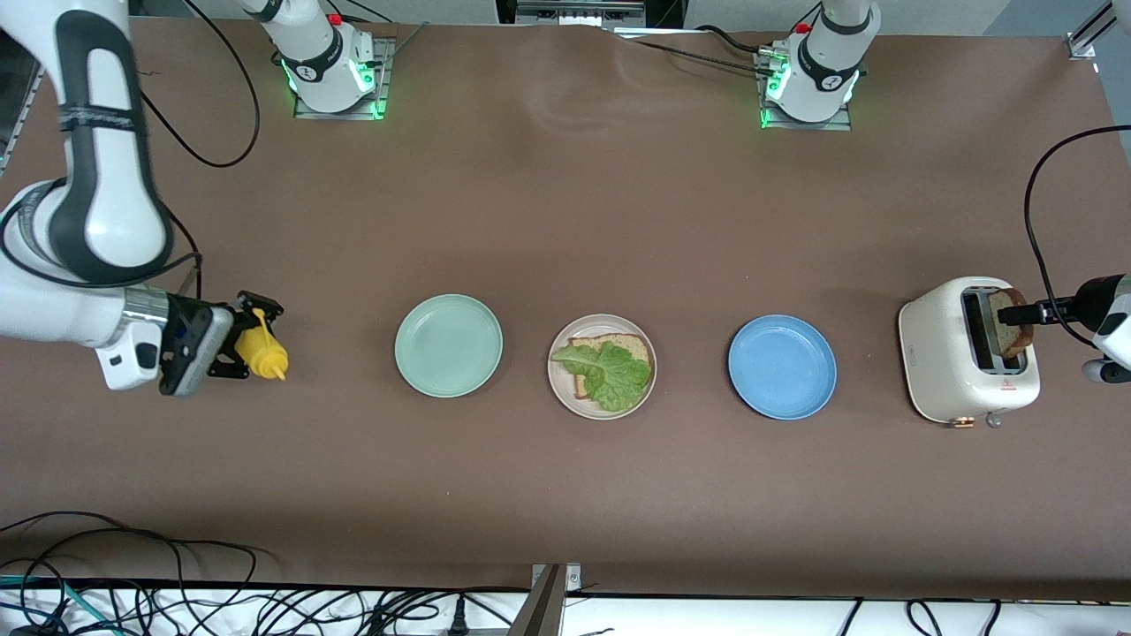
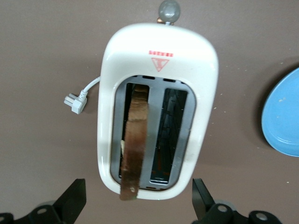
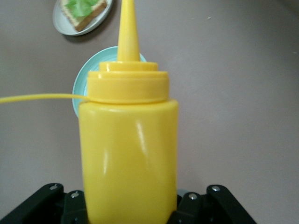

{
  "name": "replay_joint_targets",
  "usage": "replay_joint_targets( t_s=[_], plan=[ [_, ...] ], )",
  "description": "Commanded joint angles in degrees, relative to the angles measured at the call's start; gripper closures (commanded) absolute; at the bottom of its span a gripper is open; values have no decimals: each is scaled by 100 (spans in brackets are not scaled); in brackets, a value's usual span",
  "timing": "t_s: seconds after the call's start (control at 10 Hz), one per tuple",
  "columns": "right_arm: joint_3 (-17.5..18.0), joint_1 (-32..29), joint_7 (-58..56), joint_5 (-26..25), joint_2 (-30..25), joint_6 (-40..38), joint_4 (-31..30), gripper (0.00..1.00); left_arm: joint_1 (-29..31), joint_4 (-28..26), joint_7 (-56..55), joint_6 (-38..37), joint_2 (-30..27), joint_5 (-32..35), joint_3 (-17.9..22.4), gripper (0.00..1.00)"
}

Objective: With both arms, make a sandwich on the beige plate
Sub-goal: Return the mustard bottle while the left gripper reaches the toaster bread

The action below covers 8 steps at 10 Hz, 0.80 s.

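Front view: round speckled beige plate (image 1: 558,375) sits mid-table betw. a round mint green plate (image 1: 448,344) and a round blue plate (image 1: 782,367), carrying one square brown wholemeal bread slice (image 1: 633,346) w/ a ruffled green lettuce leaf (image 1: 608,372) on top; sandwich is open, no top slice yet. Second slice, a toasted brown bread slice (image 2: 134,140), stands tilted in one slot of the white two-slot toaster (image 1: 937,362) at the left arm's end of the table. Left gripper (image 2: 138,205) hovers over the toaster w/ fingers spread wide, straddling the slice end, not pinching it. Right gripper (image 1: 231,346), at the right arm's end, is clamped on a yellow plastic squeeze bottle (image 1: 262,352) w/ pointed nozzle. Risks, as I judge: toast is thin and leaning, so jaws may close off-centre, crumble the crust or drag the light toaster; lettuce overhangs the bread, so a top slice set down crooked could push it off; bottle squeezed hard could squirt early.
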Motion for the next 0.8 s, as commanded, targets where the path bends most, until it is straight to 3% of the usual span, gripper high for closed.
replay_joint_targets(
  t_s=[0.0, 0.4, 0.7],
  plan=[
    [-228, -126, -1943, 1191, -294, 40, -1020, 100, 119, 218, 147, -61, 277, 177, -42, 0],
    [-633, -275, -5092, 2802, -110, -485, -2242, 100, 163, 218, 138, -61, 375, 195, -51, 10],
    [-958, -538, -6413, 3637, 258, -1434, -2849, 100, 172, 209, 147, -70, 384, 186, -42, 65]
  ],
)
